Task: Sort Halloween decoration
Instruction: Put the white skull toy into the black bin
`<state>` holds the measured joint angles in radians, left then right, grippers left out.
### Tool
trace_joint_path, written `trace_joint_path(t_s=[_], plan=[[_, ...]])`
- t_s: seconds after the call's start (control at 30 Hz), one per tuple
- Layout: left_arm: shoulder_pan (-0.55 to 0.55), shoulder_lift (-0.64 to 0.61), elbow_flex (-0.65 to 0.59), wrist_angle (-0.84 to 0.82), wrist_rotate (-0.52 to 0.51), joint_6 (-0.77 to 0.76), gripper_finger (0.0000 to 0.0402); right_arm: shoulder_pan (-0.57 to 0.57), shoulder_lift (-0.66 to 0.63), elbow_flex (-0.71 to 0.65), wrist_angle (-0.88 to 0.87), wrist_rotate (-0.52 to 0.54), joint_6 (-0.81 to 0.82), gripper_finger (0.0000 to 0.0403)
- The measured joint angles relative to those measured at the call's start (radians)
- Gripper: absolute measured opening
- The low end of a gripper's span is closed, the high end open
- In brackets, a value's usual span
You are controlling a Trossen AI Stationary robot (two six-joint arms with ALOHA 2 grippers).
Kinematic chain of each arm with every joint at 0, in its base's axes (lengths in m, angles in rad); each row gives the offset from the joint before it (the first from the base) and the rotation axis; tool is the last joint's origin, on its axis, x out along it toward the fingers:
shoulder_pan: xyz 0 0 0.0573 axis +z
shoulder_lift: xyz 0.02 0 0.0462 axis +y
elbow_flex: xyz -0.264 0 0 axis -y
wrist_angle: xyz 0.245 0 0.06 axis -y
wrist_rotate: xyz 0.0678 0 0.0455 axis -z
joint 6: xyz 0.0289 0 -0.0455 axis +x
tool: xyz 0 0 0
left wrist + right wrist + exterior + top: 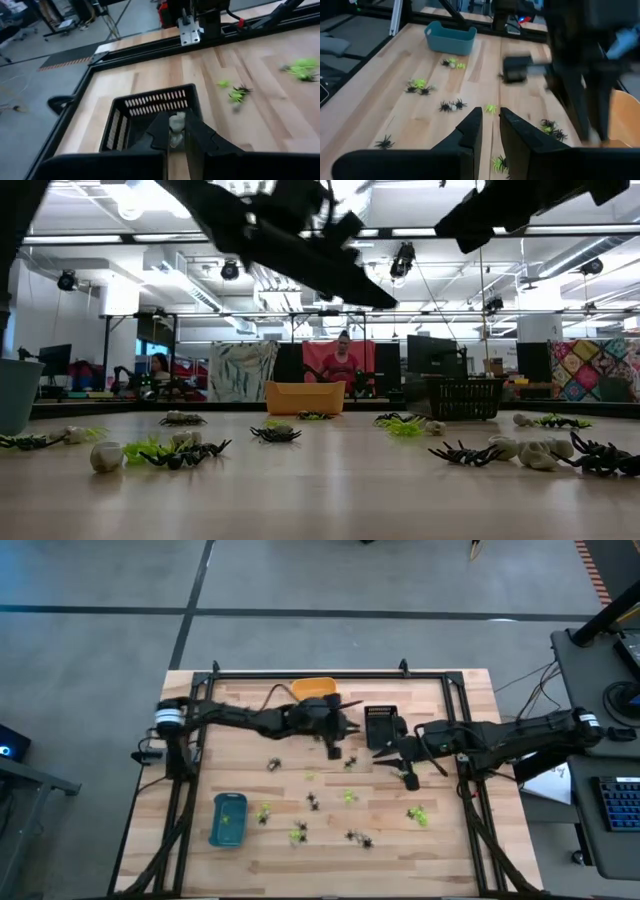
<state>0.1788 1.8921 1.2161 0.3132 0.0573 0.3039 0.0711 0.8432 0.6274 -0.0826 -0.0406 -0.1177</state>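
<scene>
Tiny Halloween decorations lie scattered on the wooden table: lime-green ones (416, 814), black spiders (358, 837) and whitish ones (105, 457). My left gripper (335, 750) hovers at mid-table, just left of the black slatted tray (382, 726), and is shut on a whitish trinket (176, 121). My right gripper (398, 768) hangs just in front of the black tray. Its fingers (470, 131) stand a narrow gap apart with nothing between them. My left gripper pinches the whitish trinket (176, 126) between its two fingers, near their free ends. The fingers come from the table's left, slanting a little downward. The trinket is lifted clear of the table, in front of the black tray's slatted wall (155, 100).
An orange tray (315, 688) stands at the far edge and a blue tray (228, 818) at the near left. A black frame rail (330, 673) runs round the table. People and monitors show in the room behind (340, 360).
</scene>
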Motion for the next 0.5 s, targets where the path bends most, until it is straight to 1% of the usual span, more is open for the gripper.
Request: trace_joint_path(t_s=[0.07, 0.27, 0.37, 0.5], plan=[[0.016, 0.074, 0.074, 0.001, 0.037, 0.005, 0.0004, 0.0, -0.016, -0.015, 0.005, 0.0, -0.001, 0.0059], [0.053, 0.233, 0.244, -0.019, 0.05, 0.003, 0.0004, 0.0, -0.037, -0.04, 0.014, 0.0, 0.001, 0.0059], [0.069, 0.283, 0.3, -0.044, 0.089, 0.002, 0.0004, 0.0, -0.036, -0.042, 0.014, 0.0, 0.003, 0.0059], [0.078, 0.345, 0.355, -0.054, 0.092, -0.029, 0.0011, 0.0, -0.035, -0.044, 0.014, 0.0, 0.005, 0.0059]])
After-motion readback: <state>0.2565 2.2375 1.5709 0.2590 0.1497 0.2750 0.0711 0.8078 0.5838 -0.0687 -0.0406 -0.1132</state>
